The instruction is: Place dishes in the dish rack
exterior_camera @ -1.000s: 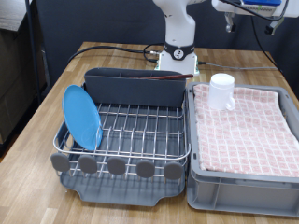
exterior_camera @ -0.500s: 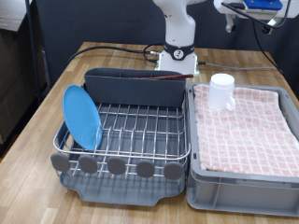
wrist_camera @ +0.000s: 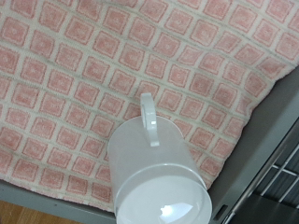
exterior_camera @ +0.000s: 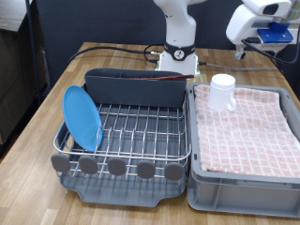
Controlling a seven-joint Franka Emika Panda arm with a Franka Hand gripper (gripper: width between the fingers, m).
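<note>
Checkered cloth (wrist_camera: 84,75) unchanged; pincer (exterior_camera: 246,49) descended.

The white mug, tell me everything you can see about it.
The white mug is small, plain and cylindrical, smooth and glossy like ceramic or plastic, with one loop handle. It stands upside down. It rests on the pink checkered cloth lining the grey crate, in the corner nearest the dish rack. Only the cloth touches it. The tool is open above the crate.
</note>
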